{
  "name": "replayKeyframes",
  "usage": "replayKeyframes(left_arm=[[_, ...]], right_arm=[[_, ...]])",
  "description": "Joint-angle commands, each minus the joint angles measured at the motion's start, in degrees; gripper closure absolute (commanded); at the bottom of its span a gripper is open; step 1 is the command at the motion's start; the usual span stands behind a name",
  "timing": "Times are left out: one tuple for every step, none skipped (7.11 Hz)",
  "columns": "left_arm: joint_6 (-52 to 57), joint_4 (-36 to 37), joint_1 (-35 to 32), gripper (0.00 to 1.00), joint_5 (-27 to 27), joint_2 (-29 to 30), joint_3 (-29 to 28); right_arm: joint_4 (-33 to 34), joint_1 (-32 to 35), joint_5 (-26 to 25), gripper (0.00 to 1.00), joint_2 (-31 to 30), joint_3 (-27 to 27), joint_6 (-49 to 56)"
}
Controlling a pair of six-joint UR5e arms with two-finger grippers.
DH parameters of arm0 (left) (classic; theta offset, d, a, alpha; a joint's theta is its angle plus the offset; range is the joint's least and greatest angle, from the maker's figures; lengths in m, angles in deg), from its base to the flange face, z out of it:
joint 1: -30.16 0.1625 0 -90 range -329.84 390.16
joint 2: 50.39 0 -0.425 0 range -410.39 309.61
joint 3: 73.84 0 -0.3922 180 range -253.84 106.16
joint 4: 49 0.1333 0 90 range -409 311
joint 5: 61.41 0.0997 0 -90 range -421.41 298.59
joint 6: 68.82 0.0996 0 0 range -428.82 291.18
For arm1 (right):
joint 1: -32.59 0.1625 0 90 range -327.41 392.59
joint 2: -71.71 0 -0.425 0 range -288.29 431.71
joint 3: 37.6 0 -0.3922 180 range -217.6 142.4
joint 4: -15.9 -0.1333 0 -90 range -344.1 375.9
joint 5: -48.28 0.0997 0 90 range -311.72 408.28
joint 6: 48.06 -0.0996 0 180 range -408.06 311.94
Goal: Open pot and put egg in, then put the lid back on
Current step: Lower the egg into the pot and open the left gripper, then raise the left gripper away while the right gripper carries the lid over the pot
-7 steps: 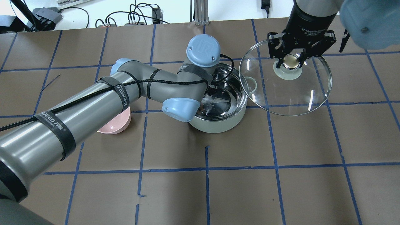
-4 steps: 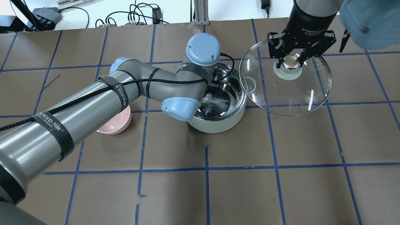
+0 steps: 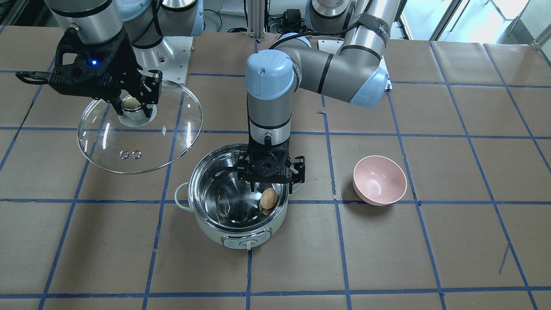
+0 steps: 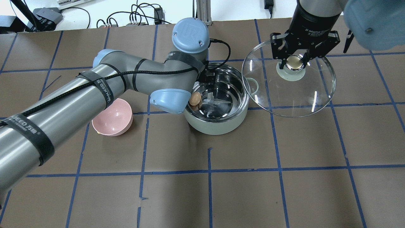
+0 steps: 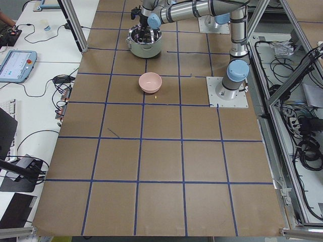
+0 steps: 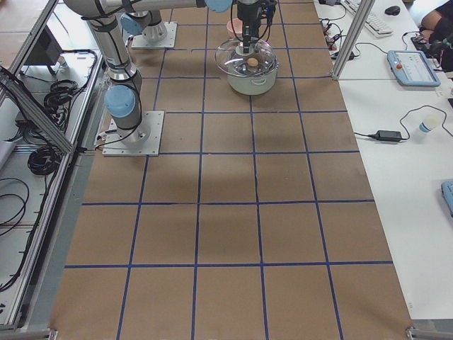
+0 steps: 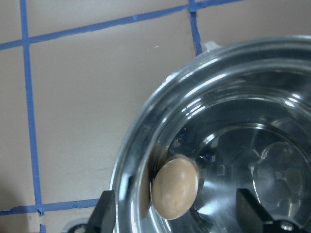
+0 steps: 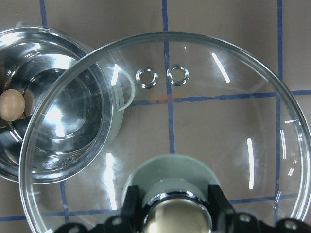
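1. Sitting inside the one pot (image 3: 241, 234), against its wall: one egg (image 3: 269, 198), just below the left gripper (image 3: 272, 183), spread wide, holding nothing.
2. One lid (image 3: 142, 146) hangs beside the pot, its knob (image 3: 131, 103) clenched by the right gripper (image 3: 134, 106).
3. One pink bowl (image 3: 379, 181) stands apart.

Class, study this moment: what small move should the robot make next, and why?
Probably lift the left gripper straight up, out of the pot: its jaws stand open, the egg rests inside against the wall, and the right gripper holds the lid off to the side.
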State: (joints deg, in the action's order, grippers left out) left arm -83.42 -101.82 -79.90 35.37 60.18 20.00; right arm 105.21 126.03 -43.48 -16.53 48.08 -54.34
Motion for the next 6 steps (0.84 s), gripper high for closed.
replayKeyframes(left_arm=[[-0.16,-6.99,6.23,0.08,-5.61,-5.25,-0.06],[0.62,-12.86,9.57,0.07,-7.21,-8.67,-0.15],[1.5,-18.4,12.56,0.06,-7.66,-11.66,-0.15],[5.51,-22.9,13.9,0.05,-7.32,-14.39,-0.15],[9.12,-28.77,15.13,0.04,-6.79,-17.81,-0.49],[12.37,-32.4,16.18,0.01,-4.78,-20.71,-0.67]], right_arm=[[0.42,0.33,-0.08,0.94,0.35,-0.42,0.21],[0.86,0.6,0.01,0.94,1.22,-2.08,-0.05],[0.69,1.47,0.01,0.94,3.58,-4.18,-0.67],[1.3,3.83,1.66,0.94,6.48,-6.38,-1.8],[4.35,8.12,3.24,0.94,10.59,-7.09,-6.43],[8.3,11.38,3.09,0.95,13.94,-7.45,-11.43]])
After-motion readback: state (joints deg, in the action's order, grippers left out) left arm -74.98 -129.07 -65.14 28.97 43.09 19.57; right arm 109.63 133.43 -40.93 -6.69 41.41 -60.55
